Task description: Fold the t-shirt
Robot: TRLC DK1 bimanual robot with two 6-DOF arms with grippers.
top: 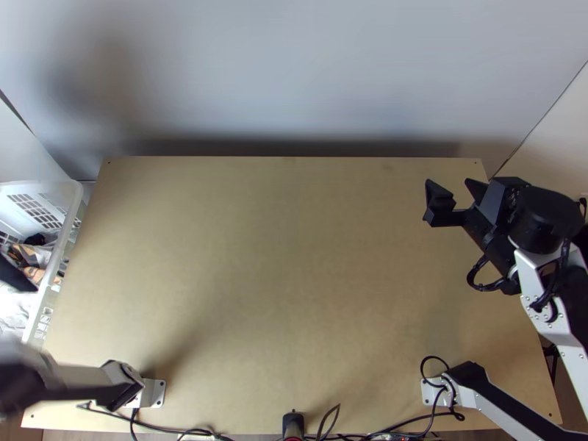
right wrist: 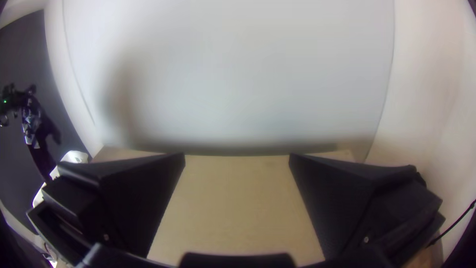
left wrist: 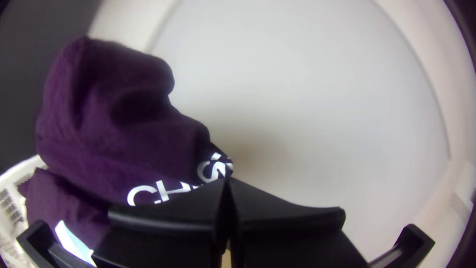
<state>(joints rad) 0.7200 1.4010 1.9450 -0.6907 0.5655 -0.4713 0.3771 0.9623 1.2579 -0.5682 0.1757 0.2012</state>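
Note:
In the left wrist view, a dark purple t-shirt (left wrist: pixel 114 119) with white lettering hangs bunched, some of it behind the fingers. My left gripper (left wrist: pixel 227 183) is shut on an edge of it beside the lettering. A dark shape at the top view's left edge, over the basket, could be shirt or gripper; I cannot tell. My right gripper (top: pixel 456 192) stands open above the table's far right part, nothing between its fingers. In the right wrist view my right gripper (right wrist: pixel 238 161) has its two black fingers wide apart, with bare table between them.
A white basket (top: pixel 76 213) with mixed cloth stands against the table's left side. The light wooden table (top: pixel 279 264) lies bare between the arms, with a pale wall behind it. Black cables (top: pixel 165 428) run along its near edge.

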